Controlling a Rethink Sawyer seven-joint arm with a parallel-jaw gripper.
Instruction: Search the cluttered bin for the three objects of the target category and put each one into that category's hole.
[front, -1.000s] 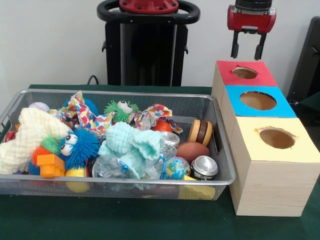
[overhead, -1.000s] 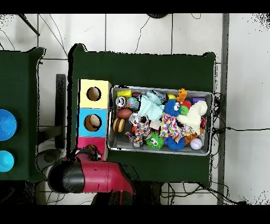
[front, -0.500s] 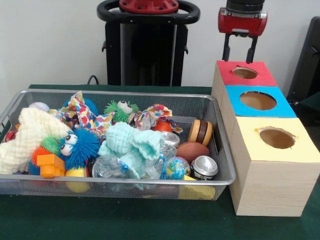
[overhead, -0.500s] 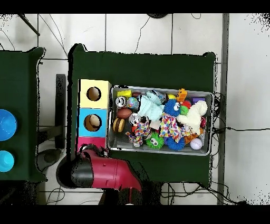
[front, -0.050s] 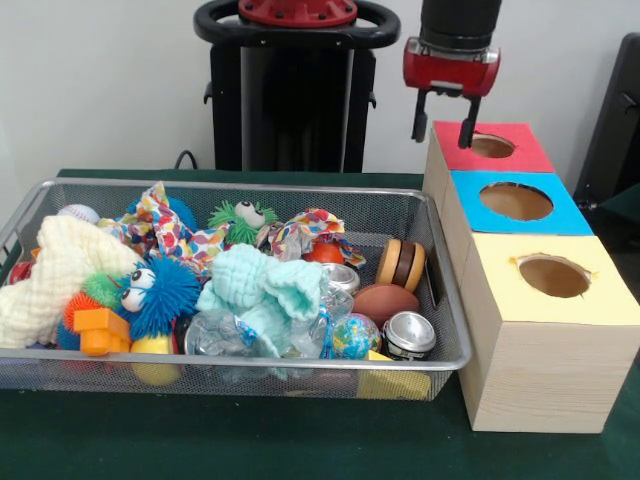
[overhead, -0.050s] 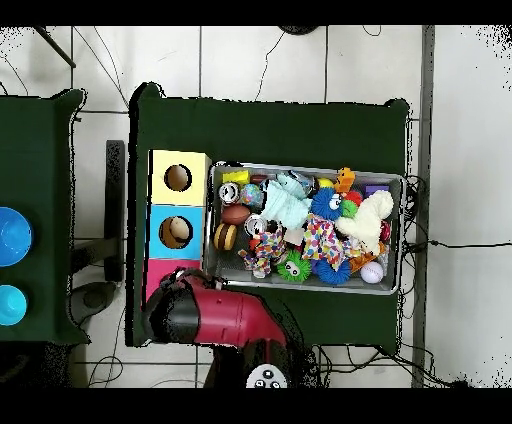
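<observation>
bin (front, -0.050s: 440, 352) full; gripper (front, -0.050s: 442, 132) open, empty, beside red hole (front, -0.050s: 491, 146)

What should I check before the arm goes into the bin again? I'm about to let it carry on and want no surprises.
1. Gripper empty: ok, nothing between its fingers.
2. Gripper open: ok, jaws stand apart.
3. Gripper clear of the boxes: ok, it hangs above the red box's bin-side edge, not in the hole.
4. Holes free: red, blue box and yellow box holes unblocked from the front; the overhead view shows something lying inside the blue one.
5. Bin in place: ok, beside the boxes, on the green table.
6. Easy pick: cannot tell; toys, cloths and cans lie piled together.
</observation>
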